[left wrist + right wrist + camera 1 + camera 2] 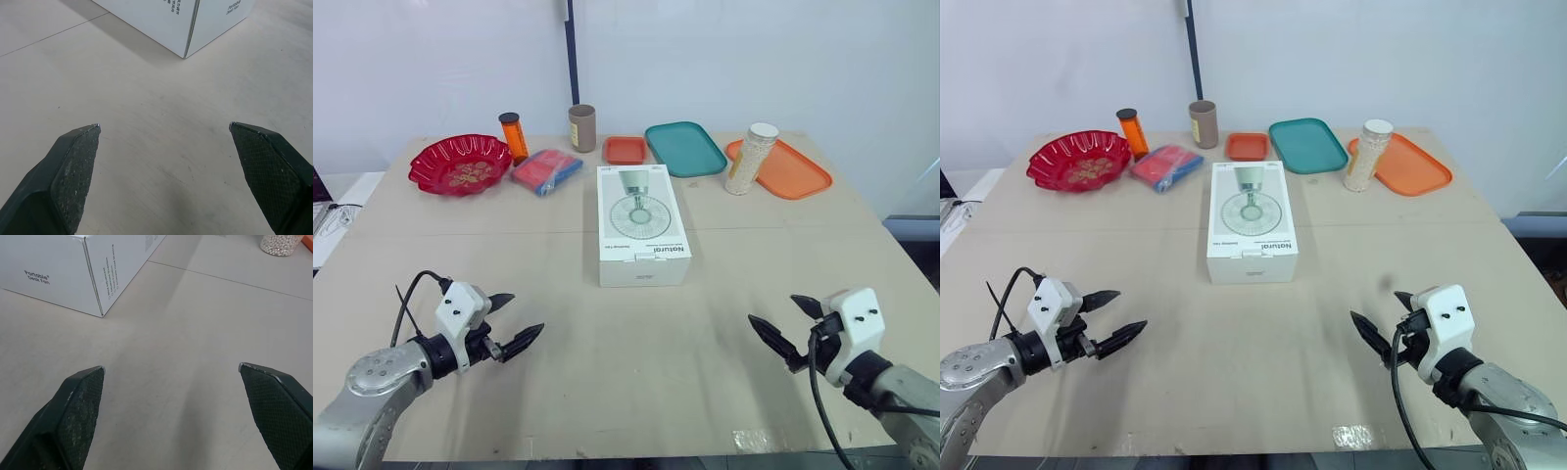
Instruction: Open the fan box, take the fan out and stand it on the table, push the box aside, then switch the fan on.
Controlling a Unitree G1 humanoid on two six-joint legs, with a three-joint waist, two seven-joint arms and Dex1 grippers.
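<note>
We see the fan box point(643, 224) lying closed at mid-counter point(636, 372), picture side up. Our left tool point(524, 313) and right tool point(771, 309) hover nearer us, well apart from it, both spread wide and empty.

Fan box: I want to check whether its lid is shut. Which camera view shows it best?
The left eye view: the whole fan box lies flat, its printed top seen complete and closed. The right eye view shows much the same. Each wrist view catches one corner of it with two side walls.
</note>
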